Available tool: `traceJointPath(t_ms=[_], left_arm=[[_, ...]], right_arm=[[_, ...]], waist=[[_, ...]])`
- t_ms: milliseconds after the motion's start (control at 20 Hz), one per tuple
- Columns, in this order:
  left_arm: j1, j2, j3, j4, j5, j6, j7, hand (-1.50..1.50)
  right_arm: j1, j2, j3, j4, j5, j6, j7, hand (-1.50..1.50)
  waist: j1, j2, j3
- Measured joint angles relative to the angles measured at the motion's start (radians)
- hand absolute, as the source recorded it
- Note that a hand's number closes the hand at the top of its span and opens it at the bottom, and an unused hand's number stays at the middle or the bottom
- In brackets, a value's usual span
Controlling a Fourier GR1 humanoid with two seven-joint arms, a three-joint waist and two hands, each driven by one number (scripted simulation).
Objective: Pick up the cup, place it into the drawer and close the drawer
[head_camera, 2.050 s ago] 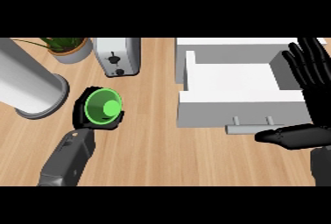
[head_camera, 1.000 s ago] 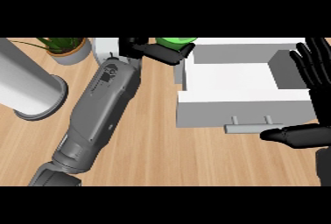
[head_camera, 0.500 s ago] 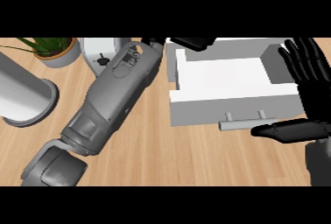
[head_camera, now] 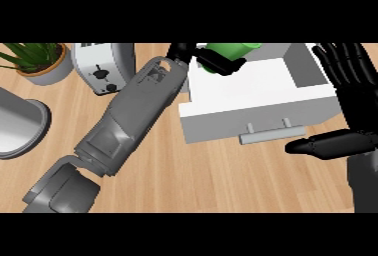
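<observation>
**Cup held at the far corner of the open drawer**

The green cup (head_camera: 233, 50) sits at the far left corner of the open white drawer (head_camera: 255, 116). The left hand (head_camera: 215, 61) has its black fingers curled round the lower side of the cup. The upper edge of the view cuts off the top of the cup, and the fingers hide part of its wall. It is not possible to tell whether the cup rests on the drawer floor or hangs above it.

The left forearm (head_camera: 129, 122) runs slantwise from the lower left up to the drawer's left wall and covers a broad strip of the wooden counter (head_camera: 214, 175). The rest of the drawer's inside shows bare and white. The drawer handle (head_camera: 273, 133) juts from the front wall towards the viewer, with nothing touching it.

The right hand (head_camera: 356, 97) stands open at the right edge, just beside the drawer's right wall. Its fingers point straight up and its thumb (head_camera: 325, 145) points left, near the handle's right end but apart from it.

Left of the forearm, a toaster (head_camera: 103, 65) stands at the far edge. Beside it is a potted plant (head_camera: 40, 62), cropped at the top. A grey round container (head_camera: 16, 130) is cut by the left edge. Open counter lies in front of the drawer.
</observation>
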Motion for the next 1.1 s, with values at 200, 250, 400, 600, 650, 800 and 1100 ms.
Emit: traceJointPath(t_ms=[200, 250, 400, 600, 650, 800, 1100], left_arm=[[0.017, 0.000, -0.057, 0.016, 0.020, -0.015, 0.007, -1.50], [0.028, 0.000, -0.067, 0.015, 0.029, -0.018, 0.000, -1.50], [0.049, 0.000, -0.073, -0.003, 0.071, -0.015, -0.029, -1.50], [0.063, 0.000, -0.056, -0.038, 0.145, -0.025, -0.075, -1.50], [0.072, 0.000, -0.052, -0.047, 0.164, -0.033, -0.092, -1.50], [0.077, 0.000, -0.035, -0.083, 0.225, -0.045, -0.145, -1.50], [0.079, 0.000, -0.015, -0.100, 0.310, -0.010, -0.232, -1.50]], right_arm=[[-0.024, 0.004, 0.015, 0.009, -0.005, 0.011, -0.001, -1.50], [-0.032, 0.003, 0.016, 0.008, -0.009, 0.015, 0.000, -1.50], [-0.046, 0.012, 0.037, 0.013, -0.031, 0.036, 0.005, -1.50], [-0.057, 0.036, 0.095, 0.013, -0.095, 0.107, 0.016, 1.50], [-0.064, 0.032, 0.105, 0.015, -0.115, 0.134, 0.018, 1.50], [-0.067, 0.026, 0.157, 0.018, -0.163, 0.212, 0.036, 1.50], [-0.042, -0.076, 0.259, 0.022, -0.135, 0.368, 0.104, -1.50]], waist=[[-0.030, 0.007, 0.000], [-0.034, 0.008, 0.000], [-0.052, 0.013, -0.001], [-0.063, 0.016, -0.001], [-0.064, 0.017, -0.002], [-0.058, 0.014, -0.002], [-0.018, 0.001, -0.003]])
